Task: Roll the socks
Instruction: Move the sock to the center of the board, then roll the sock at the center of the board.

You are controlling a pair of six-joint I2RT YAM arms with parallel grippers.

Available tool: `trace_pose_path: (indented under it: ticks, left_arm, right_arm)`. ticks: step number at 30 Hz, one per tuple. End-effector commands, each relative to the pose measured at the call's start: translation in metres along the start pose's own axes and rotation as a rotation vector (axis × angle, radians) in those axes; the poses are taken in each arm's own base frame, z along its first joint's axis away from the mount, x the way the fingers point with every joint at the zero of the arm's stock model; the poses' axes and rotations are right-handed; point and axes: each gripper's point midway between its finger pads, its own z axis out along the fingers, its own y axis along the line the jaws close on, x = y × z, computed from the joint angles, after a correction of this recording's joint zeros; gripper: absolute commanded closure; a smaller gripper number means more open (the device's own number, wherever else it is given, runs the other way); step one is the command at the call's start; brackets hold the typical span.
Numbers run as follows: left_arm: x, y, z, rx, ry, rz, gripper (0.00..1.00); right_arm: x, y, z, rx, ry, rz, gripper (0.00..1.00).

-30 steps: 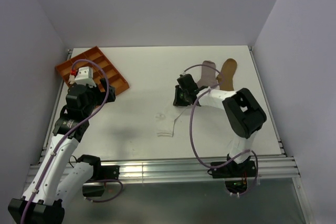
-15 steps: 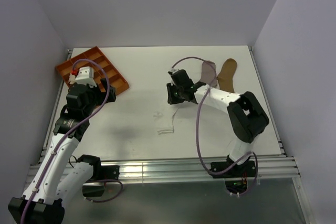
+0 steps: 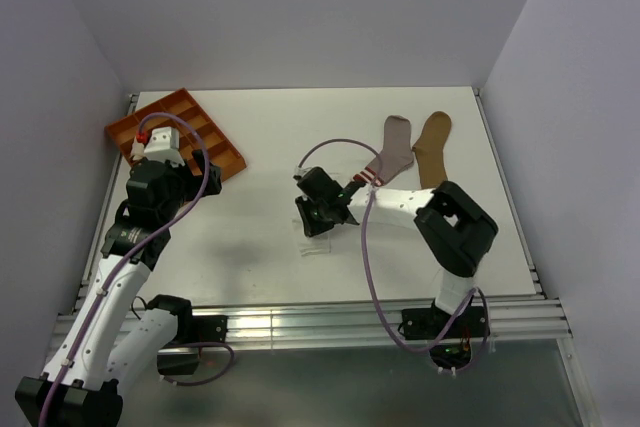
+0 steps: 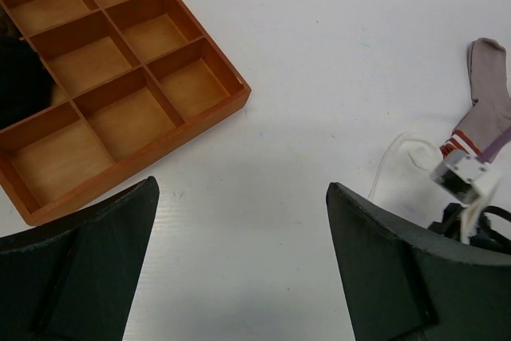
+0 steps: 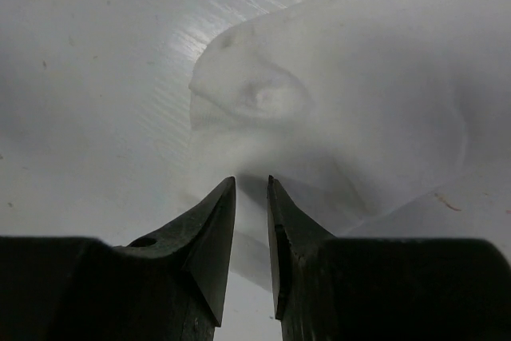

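Overhead, desk (image 3: 260,137): white; pale things on it are hard to pick out.
Overhead, back right: the grey sock (image 3: 393,152) with a red-striped cuff and the tan sock (image 3: 433,142) lie flat side by side. Whether their edges touch cannot be told.
Overhead, white sock (image 3: 312,245): mid-desk, toward the near edge. It is white on white, so only a faint outline shows, and its upper part is covered by the right gripper (image 3: 314,217).
Overhead, right gripper: low over the white sock, with its fingers hidden under its own wrist.
Overhead, orange tray (image 3: 215,142): far left of the desk, set at an angle and partly covered by the left arm (image 3: 150,197).
Left wrist, left gripper (image 4: 241,193): fingers spread wide with nothing between them, over bare desk just beside the tray's near corner.
Left wrist, tray: cut off at the top and left. A dark shape (image 4: 16,77) sits in a left compartment, cropped by the frame, and cannot be identified.
Left wrist, grey sock: at the right edge, partly cropped, its striped cuff next to the right arm's white wrist housing (image 4: 467,181).
Right wrist, fingers (image 5: 215,229): drawn almost together above the white sock, not gripping it. The pale fabric shows in the narrow slit.
Right wrist, white sock: rumpled with one dimpled bulge, blurred, running off the top and right.
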Motion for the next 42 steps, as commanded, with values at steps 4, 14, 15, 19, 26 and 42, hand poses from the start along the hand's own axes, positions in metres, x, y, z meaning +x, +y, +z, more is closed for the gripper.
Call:
trace_pose_path:
  ticks: [4, 14, 15, 19, 26, 42]
  left_arm:
    - [-0.021, -0.009, -0.007, 0.035, -0.066, 0.010, 0.08]
    - [-0.020, -0.011, -0.007, 0.037, -0.064, 0.013, 0.08]
    - [-0.019, -0.010, -0.007, 0.037, -0.063, 0.013, 0.08]
    - [-0.021, -0.011, -0.008, 0.040, -0.067, 0.013, 0.08]
    - [-0.022, -0.011, -0.008, 0.037, -0.068, 0.013, 0.08]
    - [-0.021, -0.008, -0.008, 0.019, -0.066, 0.010, 0.08]
  right_arm:
    - [-0.030, 0.026, 0.033, -0.013, -0.031, 0.087, 0.70]
    - [-0.098, 0.055, 0.030, -0.055, -0.152, 0.054, 0.68]
    - [-0.109, 0.059, 0.015, -0.079, -0.194, -0.015, 0.68]
    - [-0.095, 0.049, -0.006, -0.067, -0.195, -0.227, 0.62]
    - [-0.054, 0.035, -0.016, 0.002, -0.163, -0.544, 0.48]
    - [-0.029, 0.069, 0.024, 0.110, -0.109, -0.814, 0.51]
